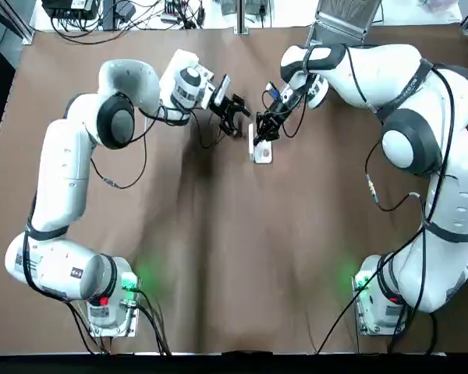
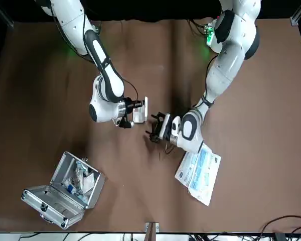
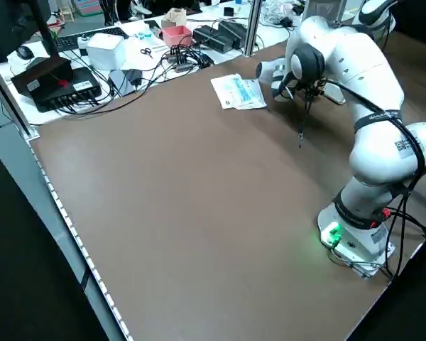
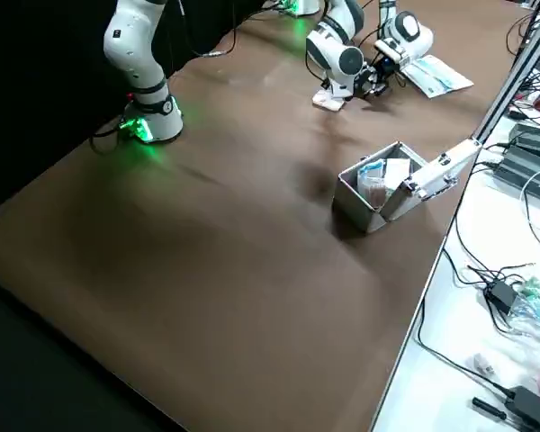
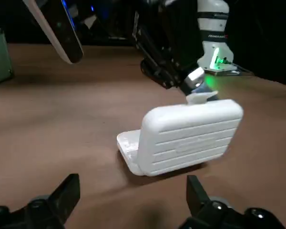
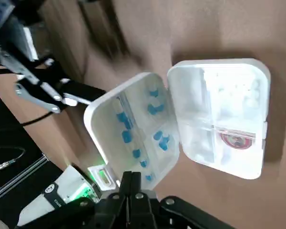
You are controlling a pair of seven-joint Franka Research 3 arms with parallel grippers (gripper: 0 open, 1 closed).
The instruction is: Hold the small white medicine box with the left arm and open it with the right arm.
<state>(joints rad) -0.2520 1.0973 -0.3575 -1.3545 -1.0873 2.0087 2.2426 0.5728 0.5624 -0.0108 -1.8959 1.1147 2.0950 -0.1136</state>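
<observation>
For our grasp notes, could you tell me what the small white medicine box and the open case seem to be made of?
The medicine box looks like moulded white plastic, slightly glossy: ribbed lid, rounded corners. The open case looks like aluminium, silvery with bright edges, though metal-look plastic is possible.

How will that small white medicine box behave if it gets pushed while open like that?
Probably light and quick to slide: the small white medicine box looks like thin plastic on the flat table. With one half standing up, pinched by the right gripper, a push could swing the hinge or tip it. The blue pills inside might then spill.
</observation>
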